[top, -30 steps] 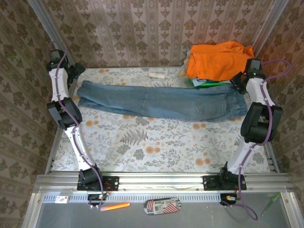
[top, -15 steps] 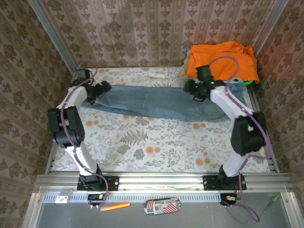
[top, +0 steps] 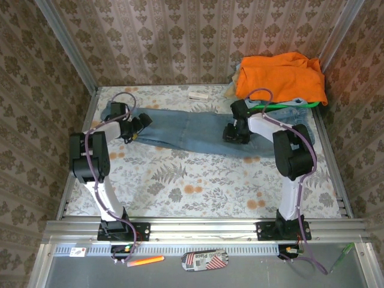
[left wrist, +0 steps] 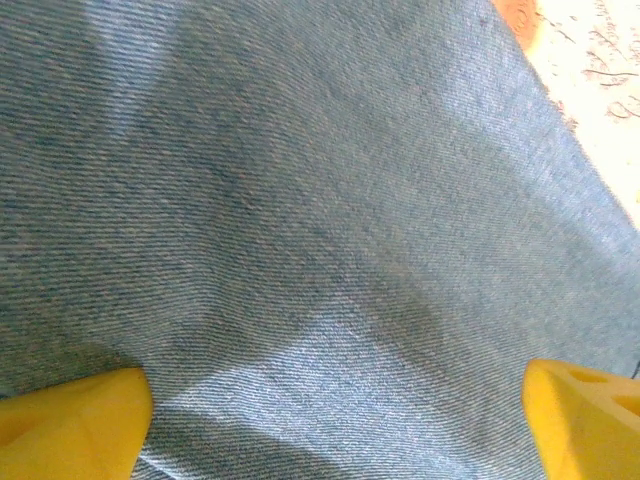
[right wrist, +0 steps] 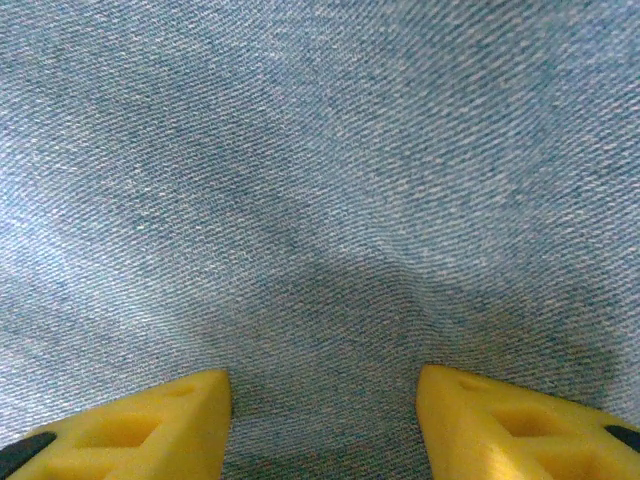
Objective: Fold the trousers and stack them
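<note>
Floral table (top: 180, 183): my left gripper (top: 141, 125) and right gripper (top: 231, 133) sit spread on the flat jeans (top: 186, 129); I reckon pinching denim comes next.

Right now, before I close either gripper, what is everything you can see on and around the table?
jeans: one, blue, spread across the far half of the table
clothes pile: one, orange over green, far right corner
small object: one, white, far edge
table: one, floral cover
marker: one, orange, near ledge
pouch: one, red and white stripes, right of the marker
left gripper: yellow fingers, open, over the jeans' left end
right gripper: yellow fingers, open, over the jeans right of centre
</note>
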Motion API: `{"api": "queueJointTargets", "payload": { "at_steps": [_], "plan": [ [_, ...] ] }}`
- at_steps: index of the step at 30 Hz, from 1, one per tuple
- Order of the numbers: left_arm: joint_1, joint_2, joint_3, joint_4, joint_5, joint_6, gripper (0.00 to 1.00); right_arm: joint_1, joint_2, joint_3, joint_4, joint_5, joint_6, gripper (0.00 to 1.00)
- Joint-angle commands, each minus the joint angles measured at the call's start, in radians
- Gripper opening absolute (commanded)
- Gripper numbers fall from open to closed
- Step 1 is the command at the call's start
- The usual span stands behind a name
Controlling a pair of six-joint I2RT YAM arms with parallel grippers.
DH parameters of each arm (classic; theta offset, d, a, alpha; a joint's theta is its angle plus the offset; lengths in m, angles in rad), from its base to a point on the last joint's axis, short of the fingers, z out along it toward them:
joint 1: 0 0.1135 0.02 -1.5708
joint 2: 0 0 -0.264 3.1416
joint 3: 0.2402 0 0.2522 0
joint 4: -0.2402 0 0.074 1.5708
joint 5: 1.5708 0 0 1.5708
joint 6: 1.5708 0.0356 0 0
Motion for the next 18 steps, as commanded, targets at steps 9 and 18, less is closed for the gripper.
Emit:
{"api": "queueJointTargets", "payload": {
  "at_steps": [9, 18],
  "plan": [
    [-0.037, -0.419, -0.534, -0.059, -0.077, -0.164, 0.95, -0.082, -0.277, -0.354, -0.08, -0.017, -0.01, 0.55],
    [0.018, -0.812, -0.451, -0.454, -0.158, 0.003, 0.99, -0.041, -0.426, -0.322, -0.103, 0.002, -0.041, 0.56]
  ]
}}
